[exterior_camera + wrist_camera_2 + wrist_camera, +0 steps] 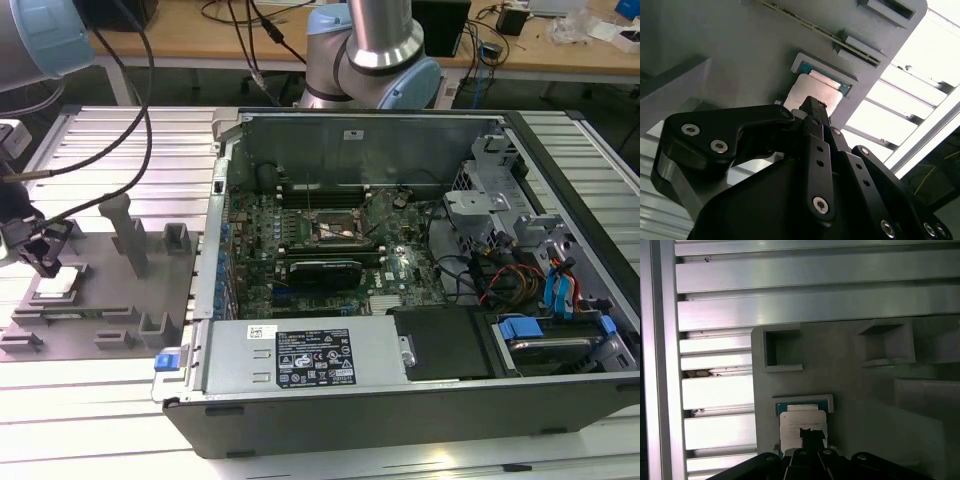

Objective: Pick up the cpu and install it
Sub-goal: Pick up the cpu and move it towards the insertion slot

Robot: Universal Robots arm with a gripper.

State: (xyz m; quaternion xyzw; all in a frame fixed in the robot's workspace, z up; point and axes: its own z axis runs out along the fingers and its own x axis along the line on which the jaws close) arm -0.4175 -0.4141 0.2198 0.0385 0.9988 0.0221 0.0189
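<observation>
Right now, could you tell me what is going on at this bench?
The robot arm has its gripper down over the grey fixture tray at the exterior view's left. In both wrist views it is just above the cpu, which lies flat in its pocket on the tray. It does not have hold of the chip. The open computer case, motherboard exposed, sits at the exterior view's right.

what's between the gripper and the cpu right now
Nothing visible. The gripper hangs directly over the cpu, which lies in its pocket on the grey tray.
</observation>
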